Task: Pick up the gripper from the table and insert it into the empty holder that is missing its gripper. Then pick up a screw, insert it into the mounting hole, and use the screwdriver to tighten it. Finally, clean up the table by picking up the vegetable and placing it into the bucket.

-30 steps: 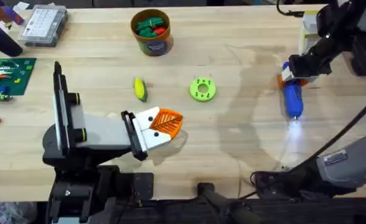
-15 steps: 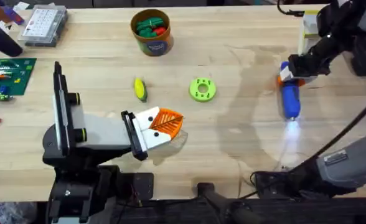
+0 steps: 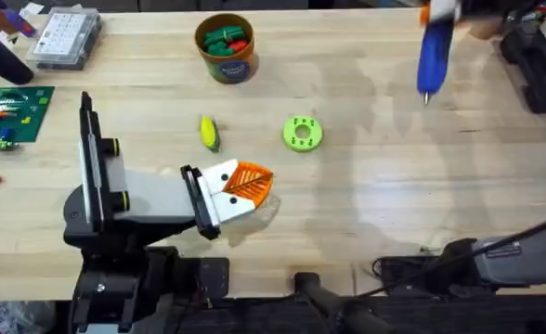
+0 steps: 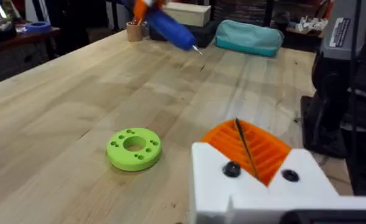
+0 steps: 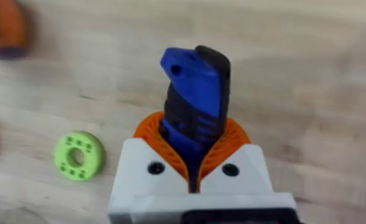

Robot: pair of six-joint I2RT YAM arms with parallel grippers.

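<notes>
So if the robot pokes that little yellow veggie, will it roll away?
Probably a bit. The vegetable looks rounded and lies on its side on the smooth table, so a sideways poke could roll it. Its tapered green end might curve its path. It looks small, so likely light.

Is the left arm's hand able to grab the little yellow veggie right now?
Probably yes. The vegetable lies bare on the table, just beyond the left hand, with nothing between them. That hand looks shut and empty, so it would need to open first.
</notes>
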